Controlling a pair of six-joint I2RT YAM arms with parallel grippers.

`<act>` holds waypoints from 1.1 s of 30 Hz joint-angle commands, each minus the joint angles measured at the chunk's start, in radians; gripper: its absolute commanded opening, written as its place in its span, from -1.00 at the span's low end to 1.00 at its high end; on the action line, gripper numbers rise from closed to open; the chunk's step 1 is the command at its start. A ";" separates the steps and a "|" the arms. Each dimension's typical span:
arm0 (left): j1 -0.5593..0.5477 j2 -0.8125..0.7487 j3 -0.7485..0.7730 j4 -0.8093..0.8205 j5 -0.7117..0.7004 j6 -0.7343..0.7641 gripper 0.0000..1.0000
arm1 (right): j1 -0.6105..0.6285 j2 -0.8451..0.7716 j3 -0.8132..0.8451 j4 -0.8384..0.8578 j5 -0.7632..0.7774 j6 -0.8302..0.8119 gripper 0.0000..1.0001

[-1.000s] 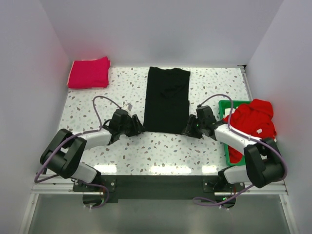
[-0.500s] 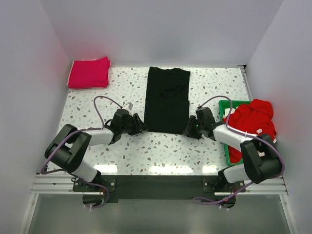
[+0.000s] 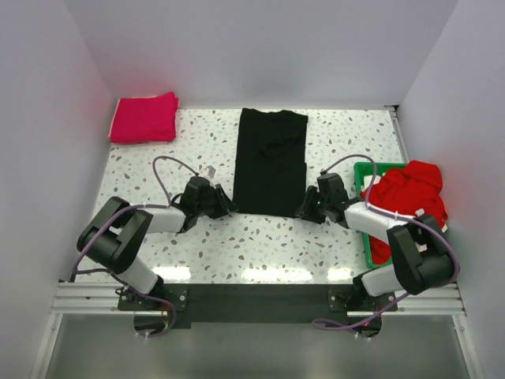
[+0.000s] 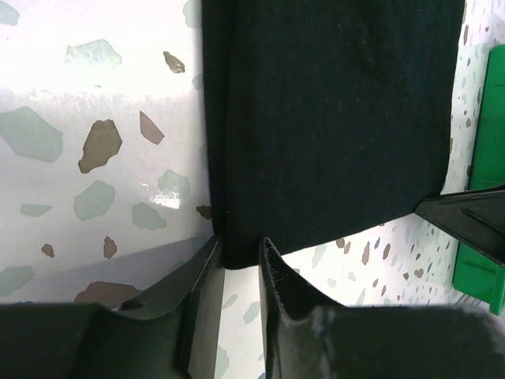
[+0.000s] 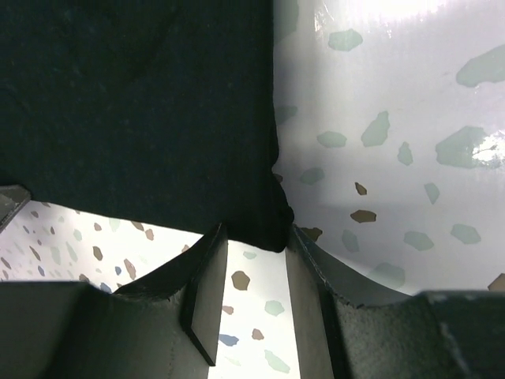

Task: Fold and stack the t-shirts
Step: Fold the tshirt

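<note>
A large black t-shirt (image 3: pixel 271 160) lies folded lengthwise into a long strip in the middle of the table. My left gripper (image 3: pixel 227 207) is at its near left corner. In the left wrist view the gripper (image 4: pixel 237 257) is closed to a narrow gap on that corner of the black t-shirt (image 4: pixel 331 118). My right gripper (image 3: pixel 304 212) is at the near right corner. In the right wrist view the gripper (image 5: pixel 256 237) is closing on the bunched corner of the black t-shirt (image 5: pixel 142 110). A folded magenta-pink t-shirt (image 3: pixel 144 117) lies at the far left. A crumpled red t-shirt (image 3: pixel 406 193) fills the tray.
A green plastic tray (image 3: pixel 361 170) stands at the right edge of the table, close to my right arm; its edge also shows in the left wrist view (image 4: pixel 481 158). White walls close in the table on the left, back and right.
Both grippers have crept inward to the near corners of the black t-shirt. The shirts have not moved.
</note>
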 commanded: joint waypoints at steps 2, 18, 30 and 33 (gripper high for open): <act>-0.002 0.032 0.013 -0.004 -0.005 0.000 -0.54 | -0.008 0.035 -0.012 0.053 0.069 -0.011 -0.21; -0.070 -0.151 -0.099 -0.099 -0.103 -0.035 -1.00 | -0.008 -0.085 -0.079 -0.022 -0.008 -0.070 -1.00; -0.205 -0.687 -0.296 -0.336 -0.204 -0.147 -1.00 | -0.007 -0.668 -0.254 -0.337 -0.126 -0.036 -1.00; -0.240 -0.821 -0.317 -0.419 -0.214 -0.181 -1.00 | -0.005 -0.817 -0.271 -0.433 -0.158 -0.019 -1.00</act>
